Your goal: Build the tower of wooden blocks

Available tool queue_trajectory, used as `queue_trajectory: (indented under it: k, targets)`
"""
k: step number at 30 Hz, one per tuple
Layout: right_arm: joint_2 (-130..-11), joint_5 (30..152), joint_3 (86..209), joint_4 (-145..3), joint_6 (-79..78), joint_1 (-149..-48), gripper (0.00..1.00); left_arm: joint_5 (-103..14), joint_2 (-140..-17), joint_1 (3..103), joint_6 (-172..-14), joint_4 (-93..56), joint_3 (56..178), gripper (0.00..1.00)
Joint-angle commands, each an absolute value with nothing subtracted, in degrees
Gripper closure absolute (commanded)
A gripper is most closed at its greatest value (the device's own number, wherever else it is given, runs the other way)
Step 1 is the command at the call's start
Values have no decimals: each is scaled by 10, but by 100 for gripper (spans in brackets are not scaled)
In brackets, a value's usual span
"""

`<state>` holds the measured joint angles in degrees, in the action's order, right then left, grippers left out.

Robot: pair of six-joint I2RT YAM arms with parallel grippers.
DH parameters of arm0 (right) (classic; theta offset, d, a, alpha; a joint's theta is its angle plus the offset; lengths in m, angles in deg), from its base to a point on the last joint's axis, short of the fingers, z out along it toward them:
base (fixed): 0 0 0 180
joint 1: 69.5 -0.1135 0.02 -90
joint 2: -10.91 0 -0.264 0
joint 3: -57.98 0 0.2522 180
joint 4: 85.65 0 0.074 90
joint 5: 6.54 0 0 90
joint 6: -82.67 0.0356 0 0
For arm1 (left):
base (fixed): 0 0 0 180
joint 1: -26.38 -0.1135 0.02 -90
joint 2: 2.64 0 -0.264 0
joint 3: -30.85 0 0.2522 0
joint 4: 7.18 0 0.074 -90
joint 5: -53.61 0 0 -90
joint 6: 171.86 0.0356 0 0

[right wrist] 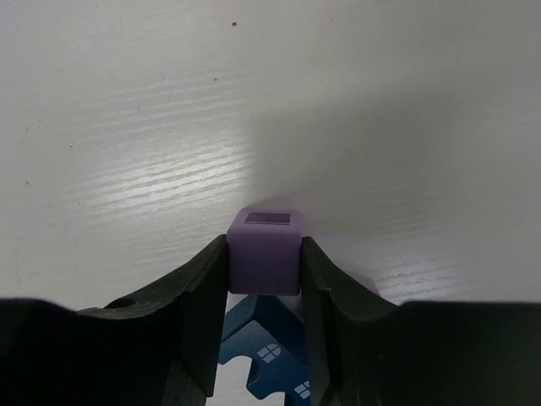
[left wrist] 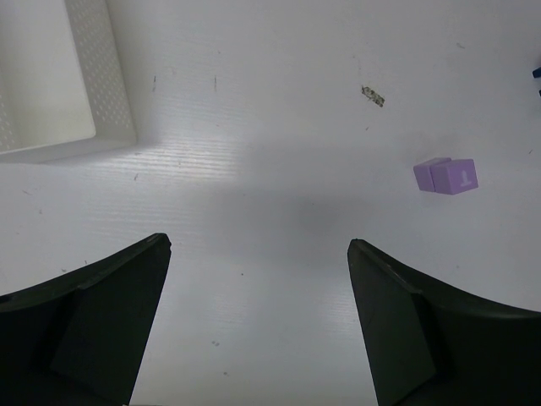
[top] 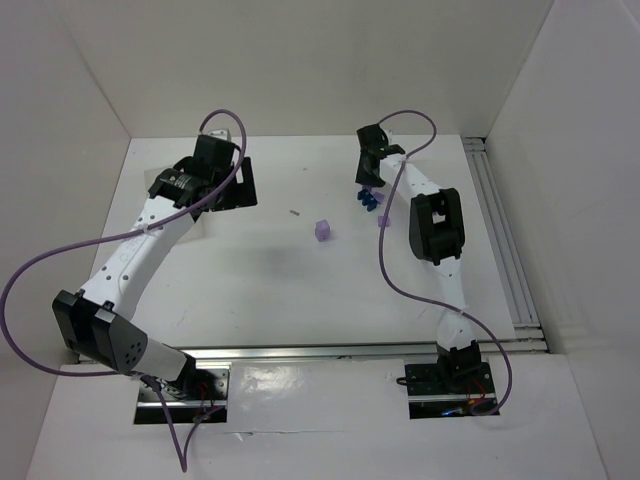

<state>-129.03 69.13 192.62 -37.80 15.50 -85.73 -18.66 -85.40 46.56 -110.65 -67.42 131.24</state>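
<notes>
The right claw (right wrist: 264,275) pinches a light purple block (right wrist: 265,245) above dark blue blocks (right wrist: 269,351), apparently for stacking; the left claw (left wrist: 258,245) hangs wide open.

A robotics lab test cell: a white table (top: 260,290) boxed in by white panel walls (top: 80,90), aluminium rails (top: 300,352) along its near and right edges, left arm (top: 130,255) and right arm (top: 435,225) bolted there (purple cables (top: 40,262) looping loose).
</notes>
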Motion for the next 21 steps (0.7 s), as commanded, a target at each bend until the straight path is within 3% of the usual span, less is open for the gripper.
queue_trajectory:
  k: [1,12,21]
  targets:
    - [-1241,704,1936,-390,137,-855,72,-184,-856,469,-1109,-673,1337,1]
    - [-1024,748,1677,-497,104,-923,72,-190,-851,474,-1119,-673,1331,1]
    - [-987,783,1529,-526,118,-972,72,-203,-861,486,-1130,-673,1326,3]
